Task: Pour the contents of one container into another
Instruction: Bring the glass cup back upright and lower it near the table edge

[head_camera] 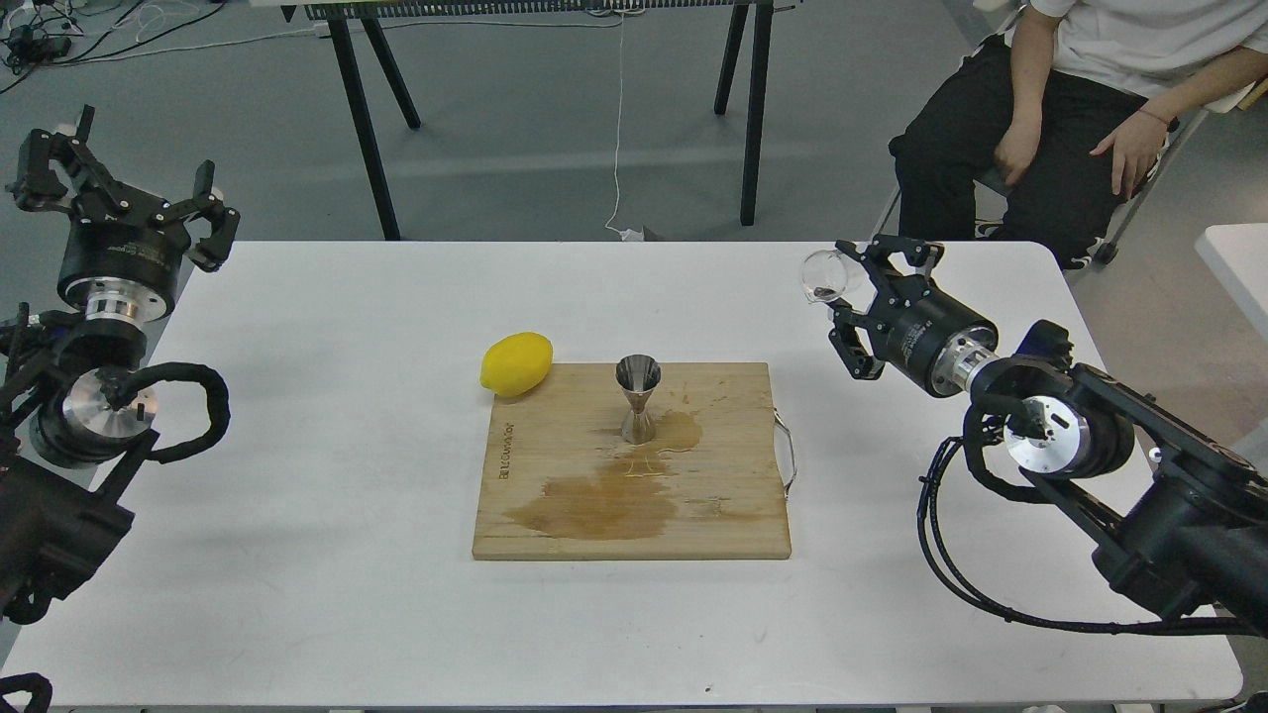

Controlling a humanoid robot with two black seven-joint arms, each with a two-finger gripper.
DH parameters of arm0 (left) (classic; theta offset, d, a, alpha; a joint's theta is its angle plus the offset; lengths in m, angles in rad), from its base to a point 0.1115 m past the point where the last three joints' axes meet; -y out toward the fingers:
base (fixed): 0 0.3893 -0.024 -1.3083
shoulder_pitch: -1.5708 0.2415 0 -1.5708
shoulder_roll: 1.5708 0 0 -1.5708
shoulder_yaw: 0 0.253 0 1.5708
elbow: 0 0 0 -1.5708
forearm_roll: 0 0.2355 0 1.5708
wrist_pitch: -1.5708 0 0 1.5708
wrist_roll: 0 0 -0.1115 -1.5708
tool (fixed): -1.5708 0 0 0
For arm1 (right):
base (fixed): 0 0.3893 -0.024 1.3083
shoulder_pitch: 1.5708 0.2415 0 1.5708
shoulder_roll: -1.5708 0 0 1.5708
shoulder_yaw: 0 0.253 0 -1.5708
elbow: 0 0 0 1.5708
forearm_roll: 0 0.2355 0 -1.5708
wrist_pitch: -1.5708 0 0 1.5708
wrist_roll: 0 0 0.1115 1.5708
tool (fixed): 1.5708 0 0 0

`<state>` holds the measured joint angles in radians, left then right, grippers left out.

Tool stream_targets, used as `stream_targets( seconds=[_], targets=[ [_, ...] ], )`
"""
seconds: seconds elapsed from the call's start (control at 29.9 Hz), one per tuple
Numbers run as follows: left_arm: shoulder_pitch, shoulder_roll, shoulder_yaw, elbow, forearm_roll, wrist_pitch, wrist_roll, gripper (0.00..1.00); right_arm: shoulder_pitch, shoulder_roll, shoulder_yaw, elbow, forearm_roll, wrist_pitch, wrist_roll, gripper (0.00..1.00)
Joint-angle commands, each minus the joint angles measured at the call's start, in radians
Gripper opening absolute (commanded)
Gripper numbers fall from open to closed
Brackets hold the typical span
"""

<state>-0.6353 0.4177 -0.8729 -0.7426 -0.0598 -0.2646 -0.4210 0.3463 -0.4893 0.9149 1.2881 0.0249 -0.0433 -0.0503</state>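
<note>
Roughly, with the wooden cutting board [693, 515] as the landmark:

Board: it lies flat on the middle of the white table [327, 555], with a thin metal handle on its right edge.

Jigger: the steel jigger [639, 398] stands upright on the far half of the board, near the middle of its far edge.

Spill: a brown wet stain [604, 505] spreads over the board from the foot of the jigger towards its near left part.

Lemon: the lemon [516, 363] sits at the board's far left corner, touching or just beside the edge; which of the two cannot be told.

Glass cup: the clear glass cup [823, 276] is held above the table, to the right of the board and beyond its far right corner, well apart from the jigger. It is tipped on its side, and a little dark liquid shows inside.

Right gripper: the right gripper [860, 287] pinches the cup between its fingers.

Left gripper: the left gripper [124, 168] is raised at the table's far left corner, far left of the board, its fingers spread wide and holding nothing.

Person: a seated person [1050, 129] is beyond the table's far right corner.
</note>
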Motion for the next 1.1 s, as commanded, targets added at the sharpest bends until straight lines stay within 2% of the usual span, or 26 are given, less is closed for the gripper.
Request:
stream_targets(
  seconds=[0.0, 0.07, 0.3, 0.43, 0.57, 0.7, 0.94, 1.07],
  targets=[
    [0.0, 0.003, -0.017, 0.0, 0.0, -0.001, 0.004, 1.0, -0.108, -0.003, 0.097, -0.026, 0.173, 0.055, -0.052, 0.37],
    [0.0, 0.003, -0.018, 0.0, 0.0, -0.002, 0.004, 1.0, -0.162, 0.005, 0.149, -0.047, 0.243, 0.074, -0.072, 0.37],
    [0.002, -0.002, -0.023, 0.0, 0.0, -0.004, 0.004, 1.0, -0.225, 0.015, 0.203, -0.197, 0.444, 0.117, -0.098, 0.37],
    [0.002, -0.001, -0.023, -0.001, 0.0, -0.004, 0.004, 1.0, -0.24, 0.041, 0.2, -0.23, 0.461, 0.125, -0.126, 0.37],
    [0.002, 0.003, -0.023, -0.008, 0.0, -0.002, 0.004, 1.0, -0.236, 0.106, 0.205, -0.34, 0.463, 0.12, -0.157, 0.38],
    [0.002, 0.001, -0.021, -0.009, 0.0, 0.001, 0.004, 1.0, -0.231, 0.155, 0.209, -0.382, 0.461, 0.126, -0.16, 0.42],
    [0.003, 0.003, -0.023, -0.009, 0.0, 0.001, 0.001, 1.0, -0.228, 0.153, 0.209, -0.38, 0.461, 0.129, -0.16, 0.48],
    [0.005, 0.003, -0.023, -0.009, 0.0, 0.001, 0.001, 1.0, -0.225, 0.15, 0.209, -0.38, 0.46, 0.131, -0.16, 0.58]
  ],
)
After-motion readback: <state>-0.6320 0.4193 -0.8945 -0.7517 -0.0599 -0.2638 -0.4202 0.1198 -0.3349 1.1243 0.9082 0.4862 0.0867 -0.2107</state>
